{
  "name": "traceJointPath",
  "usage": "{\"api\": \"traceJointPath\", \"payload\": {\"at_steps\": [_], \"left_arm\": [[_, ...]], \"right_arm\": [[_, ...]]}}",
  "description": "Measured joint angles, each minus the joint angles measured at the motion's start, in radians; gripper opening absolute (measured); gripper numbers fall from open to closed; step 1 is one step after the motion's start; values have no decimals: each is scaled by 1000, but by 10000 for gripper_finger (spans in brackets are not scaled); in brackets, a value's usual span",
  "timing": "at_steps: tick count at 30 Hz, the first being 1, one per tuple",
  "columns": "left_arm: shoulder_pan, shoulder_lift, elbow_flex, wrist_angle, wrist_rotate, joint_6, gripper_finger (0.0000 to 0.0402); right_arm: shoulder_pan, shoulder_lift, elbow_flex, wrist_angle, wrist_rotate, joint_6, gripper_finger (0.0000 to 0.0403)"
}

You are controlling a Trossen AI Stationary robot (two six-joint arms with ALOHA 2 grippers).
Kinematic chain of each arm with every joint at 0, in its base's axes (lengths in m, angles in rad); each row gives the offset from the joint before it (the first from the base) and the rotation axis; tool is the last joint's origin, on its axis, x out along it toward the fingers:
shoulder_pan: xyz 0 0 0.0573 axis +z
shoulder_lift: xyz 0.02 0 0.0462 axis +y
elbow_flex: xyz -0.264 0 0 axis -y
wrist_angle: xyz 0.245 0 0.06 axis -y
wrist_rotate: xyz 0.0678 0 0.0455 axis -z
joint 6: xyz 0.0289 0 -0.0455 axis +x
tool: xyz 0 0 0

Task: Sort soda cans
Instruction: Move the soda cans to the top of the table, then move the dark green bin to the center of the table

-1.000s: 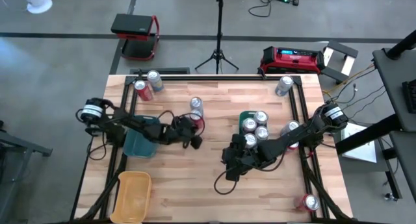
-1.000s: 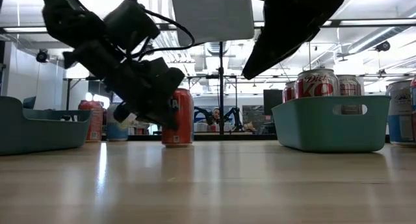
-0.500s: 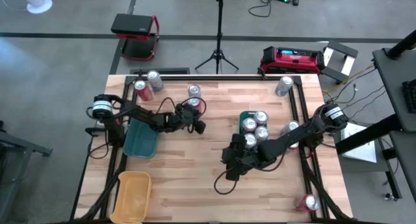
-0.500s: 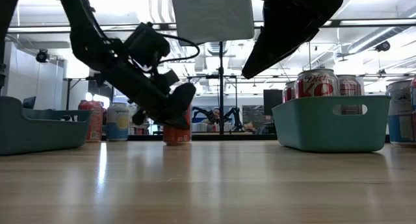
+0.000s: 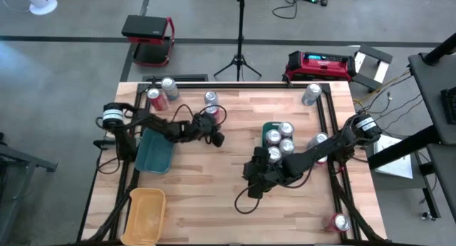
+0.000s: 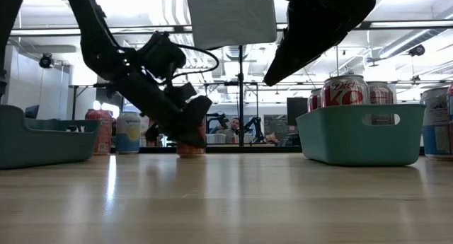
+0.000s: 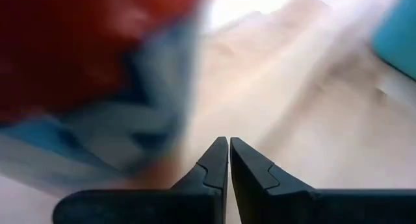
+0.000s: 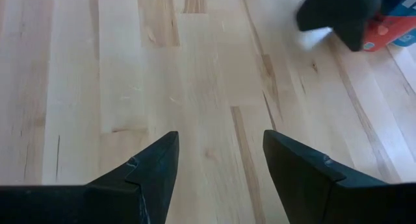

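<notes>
On the table's point(image 5: 214, 196) left, two cans point(image 5: 159, 91) stand at the far edge. The left gripper point(image 5: 216, 138), fingers pressed together and empty, sits beside a red can point(image 5: 210, 104). The right gripper point(image 5: 251, 185) hovers wide open near the green tray point(image 5: 265, 127) holding four cans point(image 5: 281, 137).

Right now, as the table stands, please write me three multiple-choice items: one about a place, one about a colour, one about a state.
1. On which arm's side does the yellow tray lie?
A. left
B. right
C. centre

2. What colour is the tray that holds cans?
A. red
B. teal
C. yellow

3. The right gripper is:
A. shut on a can
B. shut, empty
C. open

Answers:
1 A, the high view shows it on the left arm's side.
2 B, its wall is teal in the low view.
3 C, its fingers stand apart over the table.
</notes>
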Motion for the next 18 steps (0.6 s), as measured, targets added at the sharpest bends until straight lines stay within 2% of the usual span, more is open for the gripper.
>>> {"api": "traceJointPath", "payload": {"at_steps": [6, 10, 15, 18], "left_arm": [[-67, -168, 0, -336, 87, -10, 1], [-138, -327, 0, -566, 121, -82, 9], [-200, -510, 29, -840, 161, -232, 42], [-221, -577, 70, -1028, 158, -322, 67]], "right_arm": [[0, 0, 0, 0, 0, -20, 229], [-4, 0, 0, 0, 0, -27, 238], [-29, 0, 0, 3, 0, -46, 250], [-47, 0, 0, 8, 0, -70, 256]]}}
